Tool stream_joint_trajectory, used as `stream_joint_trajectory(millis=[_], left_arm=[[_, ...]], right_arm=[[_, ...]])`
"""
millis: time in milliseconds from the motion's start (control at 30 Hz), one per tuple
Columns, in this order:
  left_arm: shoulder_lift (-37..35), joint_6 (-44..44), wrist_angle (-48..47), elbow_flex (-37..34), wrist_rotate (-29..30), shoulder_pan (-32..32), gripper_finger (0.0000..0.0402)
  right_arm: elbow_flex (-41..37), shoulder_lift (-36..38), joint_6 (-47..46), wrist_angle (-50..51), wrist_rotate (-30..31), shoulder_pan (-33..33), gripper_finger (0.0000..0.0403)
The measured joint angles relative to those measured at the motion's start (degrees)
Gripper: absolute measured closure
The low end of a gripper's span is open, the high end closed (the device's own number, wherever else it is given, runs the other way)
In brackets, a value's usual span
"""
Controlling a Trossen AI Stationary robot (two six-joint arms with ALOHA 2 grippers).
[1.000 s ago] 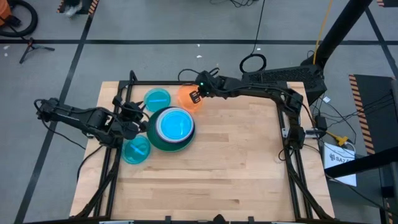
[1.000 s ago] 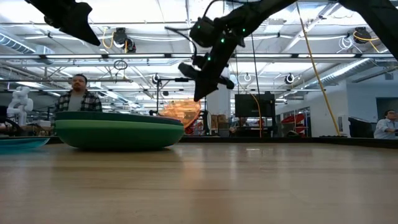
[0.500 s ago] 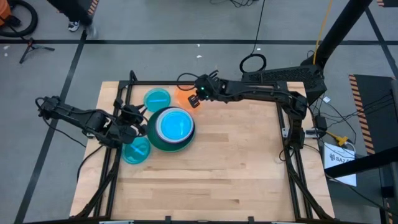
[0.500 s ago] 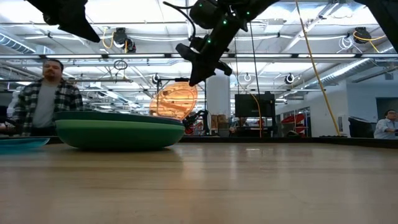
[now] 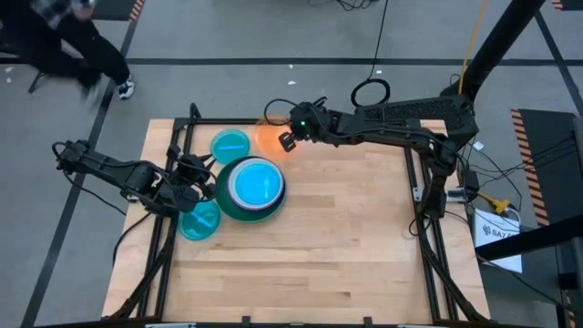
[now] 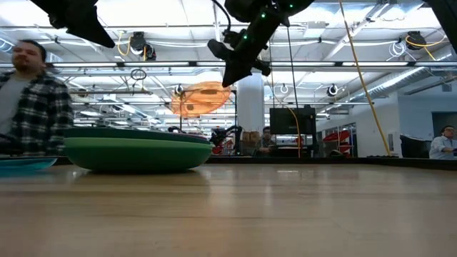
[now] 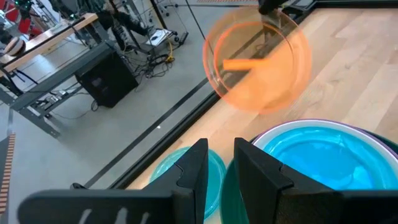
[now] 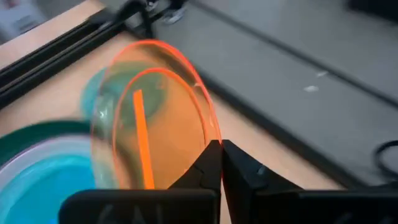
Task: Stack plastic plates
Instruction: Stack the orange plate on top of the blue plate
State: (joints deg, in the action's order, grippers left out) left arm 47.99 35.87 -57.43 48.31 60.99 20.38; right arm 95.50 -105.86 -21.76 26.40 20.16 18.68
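My right gripper [image 5: 286, 138] is shut on a translucent orange plate [image 5: 270, 137], held in the air past the far side of the stack; the low view shows the orange plate [image 6: 202, 98] clear of the table. The stack [image 5: 250, 189] is a dark green plate at the bottom, a purple rim above it and a blue plate on top. A blue plate [image 5: 230, 144] lies flat to the stack's far left, another [image 5: 199, 219] to its near left. My left gripper [image 5: 199, 179] hovers slightly open beside the stack's left edge, touching nothing. My right gripper pinches the orange plate's rim [image 8: 207, 138] between its two fingers, at the edge nearest the gripper. In the low view the fingers [image 6: 234, 71] slant down from above and the table's right. The plate is lifted clear and sticks out sideways from the fingers, tilted.
Black frame rails [image 5: 173, 150] run along the table's left and far edges. The right and near parts of the wooden table [image 5: 346, 237] are bare. A person [image 6: 28, 93] walks behind the far-left side.
My right gripper has risen, keeping its hold, and the orange plate has gone up with it from just above the table to well above the stack. The plate has tipped from steeply tilted toward flatter. A person has walked leftward behind the table.
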Motion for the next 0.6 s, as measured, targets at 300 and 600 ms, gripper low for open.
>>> stream_joint_trajectory(millis=[300,600], left_arm=[[0.02,0.25,0.04,0.0,0.0,0.0,0.0316],[0.01,1.53,0.13,0.0,-0.06,-0.02,0.0316]], right_arm=[[-0.04,-7.35,-1.77,-1.68,-8.88,-4.02,0.0385],[-0.04,-7.83,0.39,-1.14,-14.28,-5.82,0.0277]])
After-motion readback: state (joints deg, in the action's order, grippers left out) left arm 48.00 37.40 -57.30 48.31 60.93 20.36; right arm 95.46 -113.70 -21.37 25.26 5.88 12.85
